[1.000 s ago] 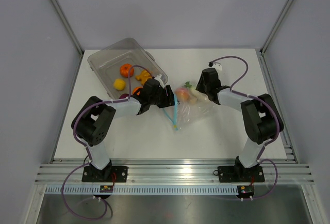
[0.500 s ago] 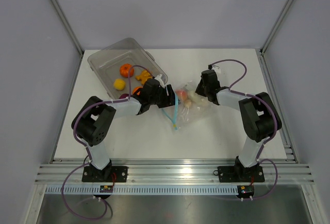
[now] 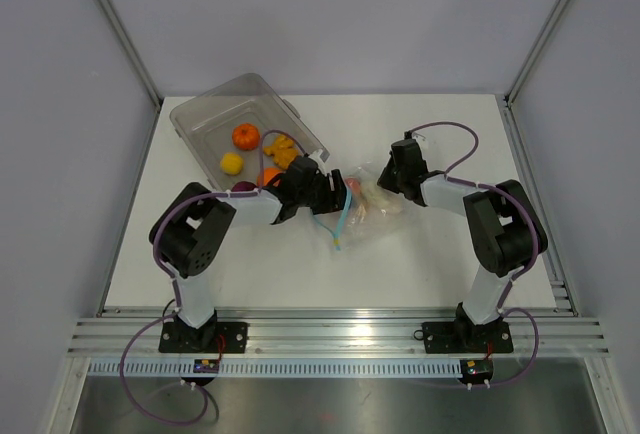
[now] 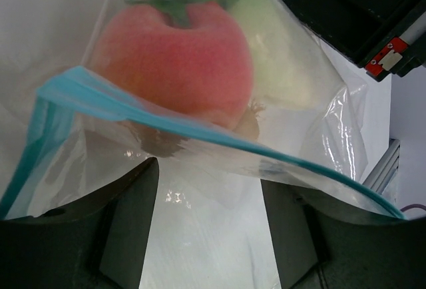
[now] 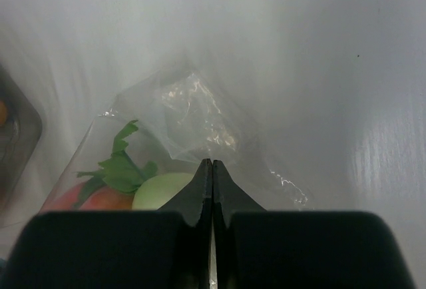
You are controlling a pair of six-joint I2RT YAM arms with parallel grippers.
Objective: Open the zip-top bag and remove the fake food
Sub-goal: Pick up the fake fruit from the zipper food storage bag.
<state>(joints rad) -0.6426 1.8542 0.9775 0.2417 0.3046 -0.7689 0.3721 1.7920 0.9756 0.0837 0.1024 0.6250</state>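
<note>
The zip-top bag [image 3: 368, 206] lies crumpled at the table's middle, its light-blue zip strip [image 3: 341, 222] toward the left arm. In the left wrist view the bag [image 4: 200, 236] drapes over my open left gripper [image 4: 208, 176], and the strip [image 4: 166, 119] runs across above its fingers. Fake food inside is a peach [image 4: 173, 56] with green leaves and a pale whitish piece [image 4: 283, 62]. My left gripper [image 3: 328, 194] is at the bag's mouth. My right gripper [image 3: 384, 182] is shut on the bag's far-end plastic [image 5: 200, 112], fingertips together [image 5: 212, 164].
A rigid clear tub [image 3: 200, 114] stands at the back left. It holds an orange pumpkin [image 3: 245, 136], a yellow piece [image 3: 232, 162], orange pieces [image 3: 281, 149] and a purple one [image 3: 240, 187]. Metal frame posts stand at the table's back corners.
My right gripper has moved a little left and nearer, bunching the bag up. My left gripper has pushed slightly right into the bag's mouth, and the peach is more covered from above.
</note>
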